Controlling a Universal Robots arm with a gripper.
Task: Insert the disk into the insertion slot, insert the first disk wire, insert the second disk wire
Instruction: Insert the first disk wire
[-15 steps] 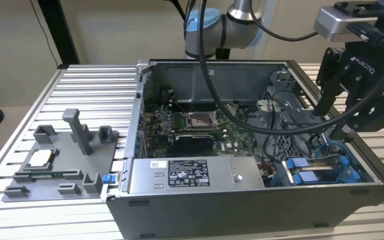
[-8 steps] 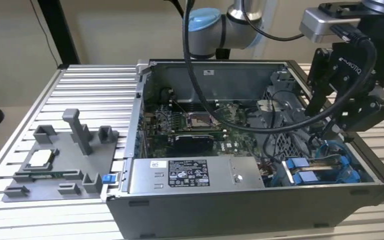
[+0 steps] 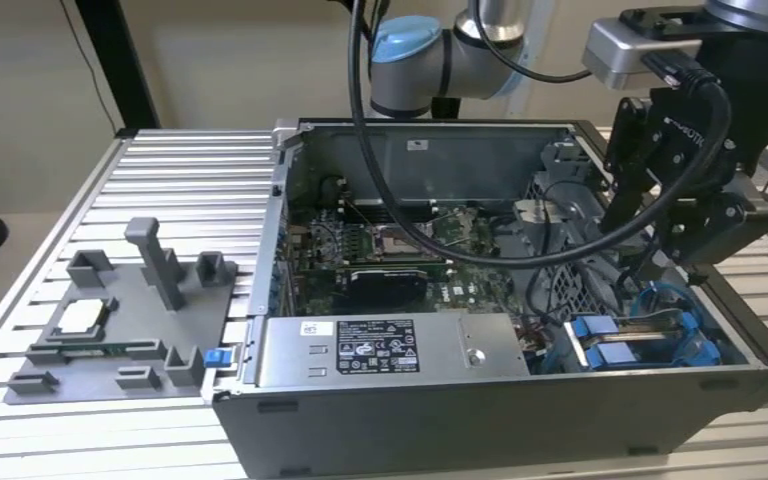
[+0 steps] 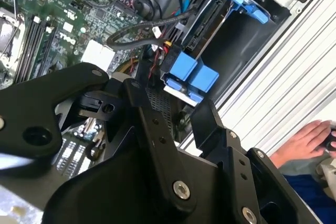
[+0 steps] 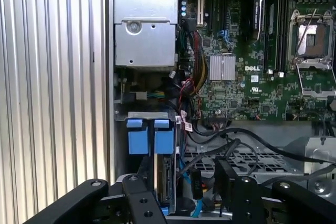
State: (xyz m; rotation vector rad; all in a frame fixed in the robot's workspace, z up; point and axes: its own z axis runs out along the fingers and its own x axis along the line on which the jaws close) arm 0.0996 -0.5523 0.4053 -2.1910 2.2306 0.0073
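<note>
The gripper (image 5: 178, 176) hangs with fingers spread and empty just above the disk (image 5: 165, 180), which sits edgewise in the insertion slot (image 3: 694, 342) at the open computer case's (image 3: 491, 410) near corner, the exterior view's right.

The case (image 3: 491, 420) stands on the desk (image 3: 157, 160), a fixture (image 3: 104, 340) at the exterior view's left. Inside, the power supply (image 3: 371, 350) lies before the motherboard (image 3: 398, 250); the disk (image 5: 165, 182) sits in the slot (image 3: 644, 345), under the gripper (image 3: 671, 265).
</note>
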